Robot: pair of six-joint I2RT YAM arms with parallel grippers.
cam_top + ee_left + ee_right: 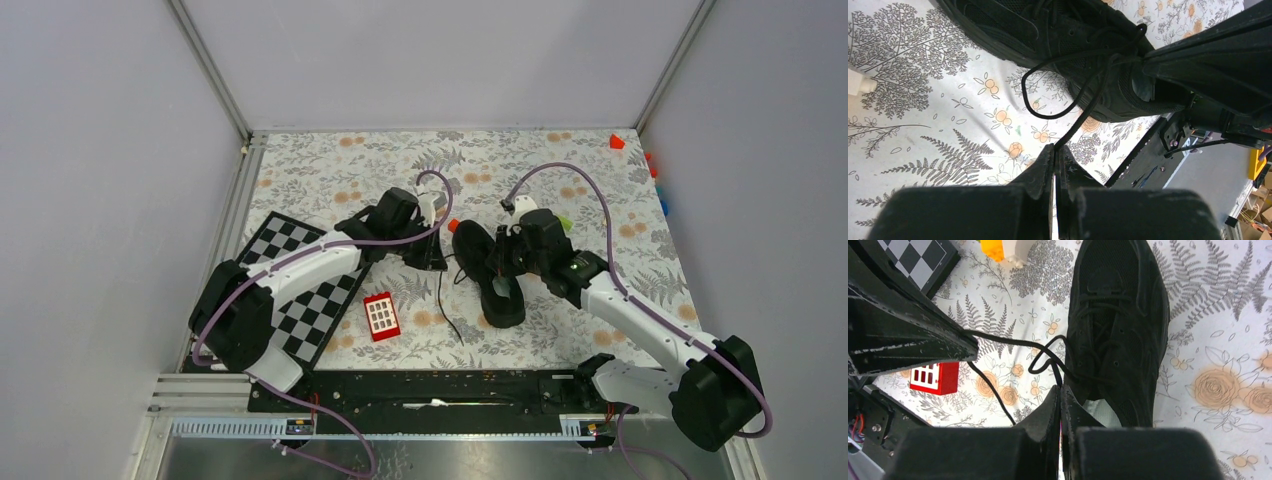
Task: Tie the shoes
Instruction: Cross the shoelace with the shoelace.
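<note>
Well, my left arm stretched from its base over the chessboard (325, 310) toward the middle of the cloth (330, 170), wrist tipped down. My left gripper (1054, 149) was pinched tight on a lace (1081, 119), just beside the shoe (487, 270). A red block (381, 316) lay near the board's edge, and a loose end of lace trailed toward me beside it. The shoe sat mid-cloth between my two grippers, toe away from me, its opening showing the grey insole (1098, 410). My right arm bent in from the right and hung over the shoe's heel end. My right gripper (1060, 390) was squeezed shut on a second lace (1057, 375), which looped back toward the eyelets.
</note>
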